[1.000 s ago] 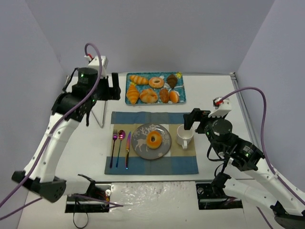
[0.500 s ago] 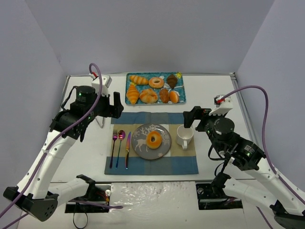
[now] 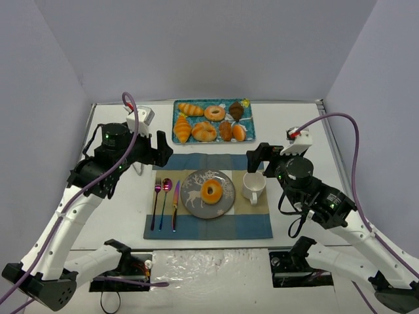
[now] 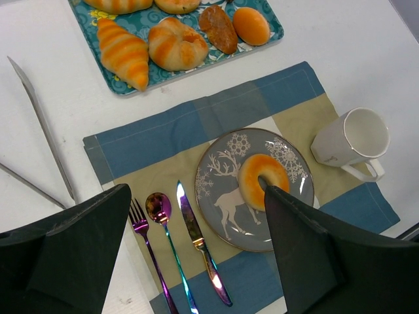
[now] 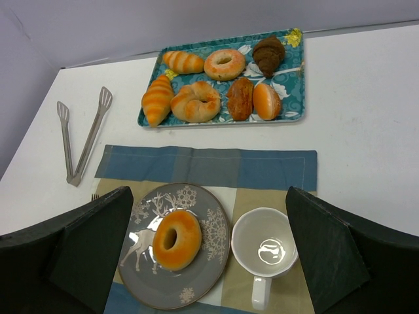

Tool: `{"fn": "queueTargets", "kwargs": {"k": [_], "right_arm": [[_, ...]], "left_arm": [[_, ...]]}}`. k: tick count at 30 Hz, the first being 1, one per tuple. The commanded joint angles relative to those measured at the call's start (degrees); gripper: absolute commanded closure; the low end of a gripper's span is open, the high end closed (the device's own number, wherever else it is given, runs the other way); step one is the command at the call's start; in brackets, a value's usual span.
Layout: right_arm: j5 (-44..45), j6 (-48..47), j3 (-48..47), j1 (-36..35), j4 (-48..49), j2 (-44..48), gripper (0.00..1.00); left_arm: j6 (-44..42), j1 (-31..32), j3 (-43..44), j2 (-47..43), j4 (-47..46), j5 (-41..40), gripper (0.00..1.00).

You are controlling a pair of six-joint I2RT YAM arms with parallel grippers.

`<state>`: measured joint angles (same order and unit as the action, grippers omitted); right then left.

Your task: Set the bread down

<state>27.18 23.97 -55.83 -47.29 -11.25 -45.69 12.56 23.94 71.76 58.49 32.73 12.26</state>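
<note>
Resting on grey plate [image 3: 226, 190]: bread [image 3: 211, 191] | left pincer [image 4: 196, 188]: spread, empty | right pincer [image 5: 208, 190]: spread, empty

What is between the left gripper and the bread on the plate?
Nothing visible. The left gripper is open, and its wrist camera sees the bread uncovered on the plate.

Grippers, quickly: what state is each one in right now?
Left gripper: open, holding nothing.
Right gripper: open, holding nothing.
</note>
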Motion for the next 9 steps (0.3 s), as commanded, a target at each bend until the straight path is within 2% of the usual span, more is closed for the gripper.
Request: {"fn": "queueTargets", "kwargs": {"k": [1,9], "right_arm": [[1.38,-0.52,-0.97,0.27,4.65,-0.36,0.00],[1.39,-0.76,-1.03,0.27,4.65,-0.01,0.00]], "left_arm": [[-0.60,0.20,0.40,-0.83,-5.26,1.80,0.20],[-0.60,0.23,0.18,-0.66,-5.18,1.89,0.20]]}}
